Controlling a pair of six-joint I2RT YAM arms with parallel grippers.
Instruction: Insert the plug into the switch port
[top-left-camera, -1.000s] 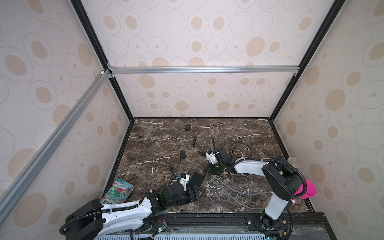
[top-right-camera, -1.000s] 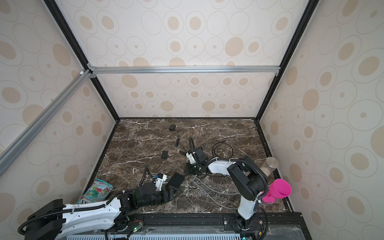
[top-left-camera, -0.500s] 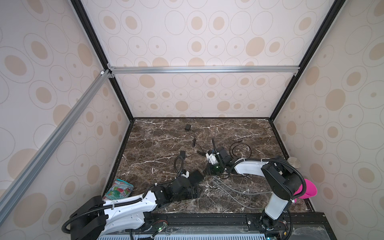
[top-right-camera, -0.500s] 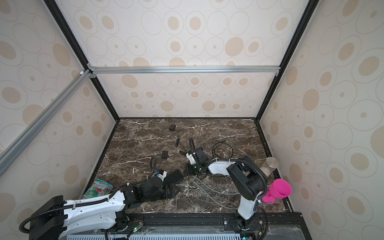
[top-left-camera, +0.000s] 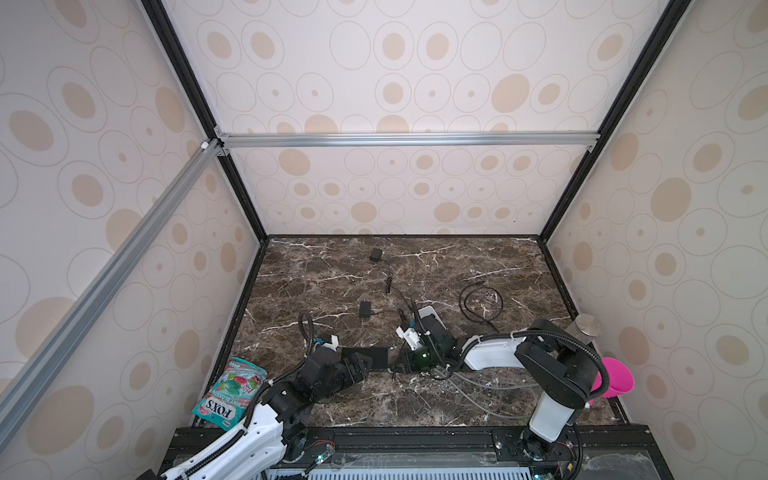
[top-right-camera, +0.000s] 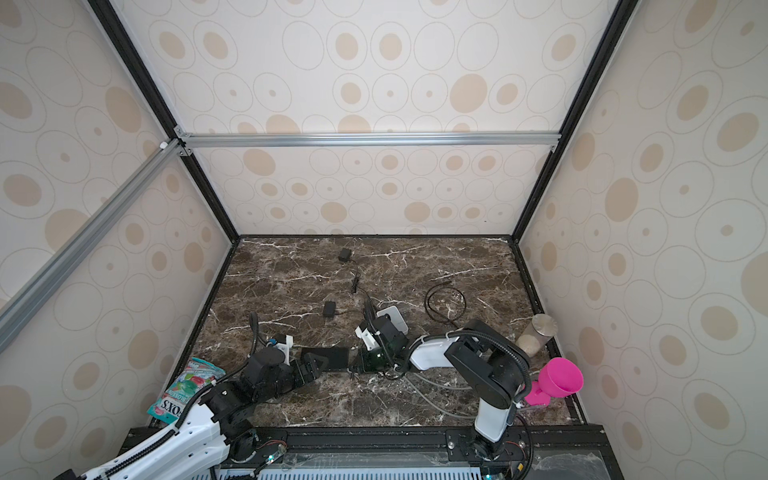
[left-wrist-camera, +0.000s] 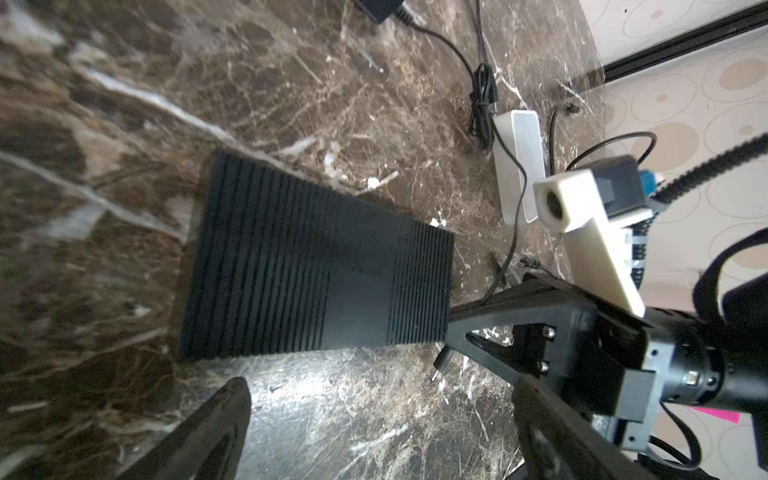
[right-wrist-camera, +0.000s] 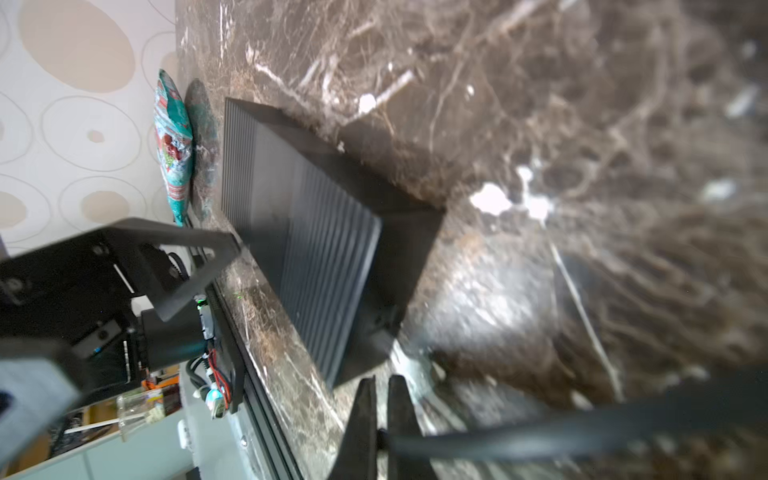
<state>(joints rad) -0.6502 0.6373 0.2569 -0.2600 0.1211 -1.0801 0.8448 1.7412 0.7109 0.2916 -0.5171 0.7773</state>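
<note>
- Switch, a flat black ribbed rectangular box, lies on the brown marble table near its front edge, left of centre. In both top views it sits between the two grippers.
- Left gripper: jaws wide apart, holding nothing. The right wrist view shows one finger at the switch's end toward the left edge; contact cannot be judged.
- Right gripper: fingers pressed together on a black cable. Both wrist views show this grip.
- Plug: only the left wrist view shows a small dark plug with a metal tip. It is just beside the right gripper's fingertips, off the switch's other short end and not in it. Whether it ends the gripped cable cannot be told.
- Top views show a pink plastic funnel and a steel-lidded jar at the right edge, near the front right corner.
- Writing: a teal sweets bag at the front left corner reads "FOX'S" and "MINT BLOSSOM" in a top view. The right wrist view shows it edge-on and unreadable.
- A faint mark on the switch's top, seen in the left wrist view, is too blurred to read.
</note>
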